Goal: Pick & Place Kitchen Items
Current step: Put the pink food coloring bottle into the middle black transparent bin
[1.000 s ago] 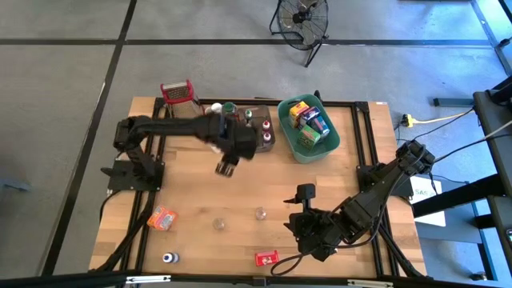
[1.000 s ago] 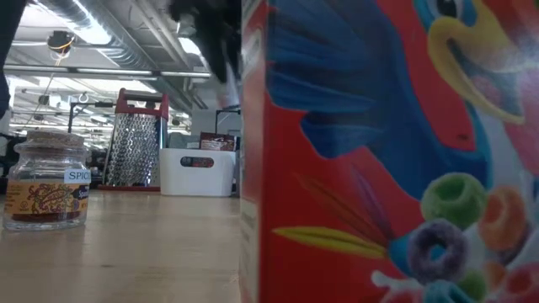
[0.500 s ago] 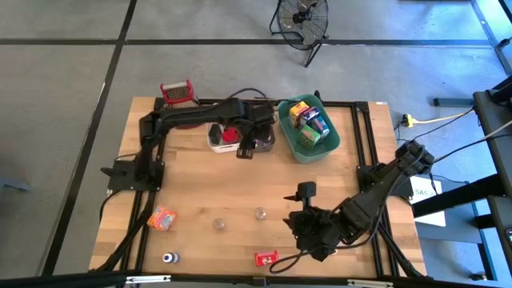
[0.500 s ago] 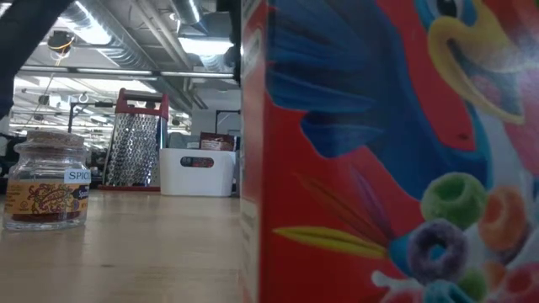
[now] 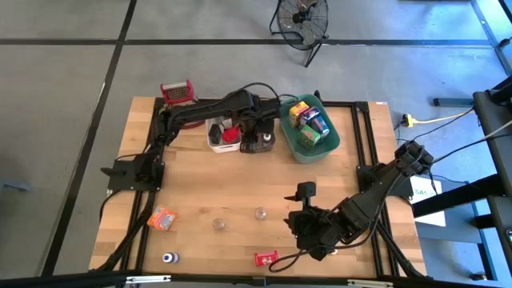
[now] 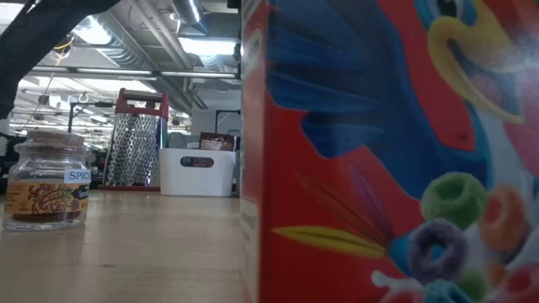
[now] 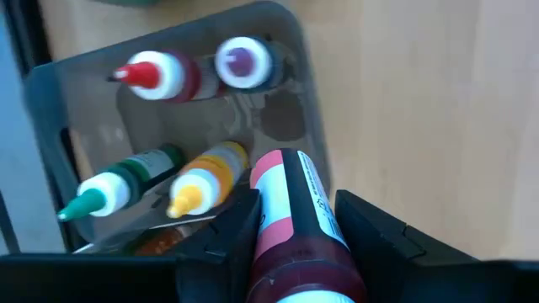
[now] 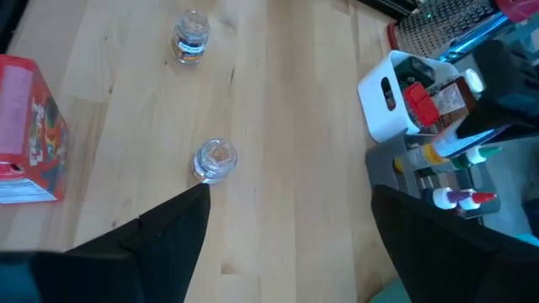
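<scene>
Left gripper (image 7: 295,227) over the brown bin (image 7: 299,126) at upper centre of the high view, pinching a dark bottle with a pink-and-white label (image 7: 295,223) between its fingers (image 7: 370,231). Inside that bin, in the left wrist view: a red-capped bottle (image 7: 160,76), a purple-capped bottle (image 7: 242,63), a green-tipped bottle (image 7: 114,185) and a yellow-tipped bottle (image 7: 206,178). Just left of it in the high view, a white bin (image 5: 221,138) with red items; to its right, a teal bin (image 5: 308,126) full of colourful boxes. Steel grater (image 5: 178,94) at the table's upper left corner.

Right gripper (image 8: 286,227) raised at lower right of the high view, fingers spread wide, holding nothing. Ahead of it in the right wrist view: two small glass jars (image 8: 215,160), and a red cereal box (image 8: 29,130) at the left edge. Orange packet (image 5: 162,218) and a small capped jar (image 5: 169,258) at lower left of the high view. Spice jar (image 6: 49,181) at the left of the low view.
</scene>
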